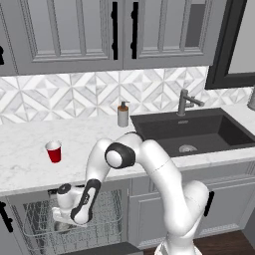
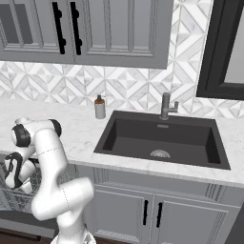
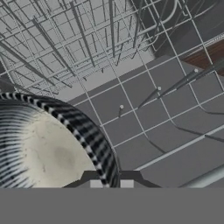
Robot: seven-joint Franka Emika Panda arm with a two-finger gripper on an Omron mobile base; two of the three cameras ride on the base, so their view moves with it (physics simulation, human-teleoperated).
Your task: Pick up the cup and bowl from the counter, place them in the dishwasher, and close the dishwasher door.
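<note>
Gripping the bowl [image 3: 48, 153] rim, the jaws sit among dishwasher [image 1: 107, 209] rack wires; cup [image 1: 54, 151] on counter [image 1: 20, 164].

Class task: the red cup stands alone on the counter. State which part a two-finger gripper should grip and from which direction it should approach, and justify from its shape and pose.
Grip the cup across its upper walls near the pale rim, probably coming from above: it stands upright with its mouth open on the counter, tapering downward, with free space all around.
</note>
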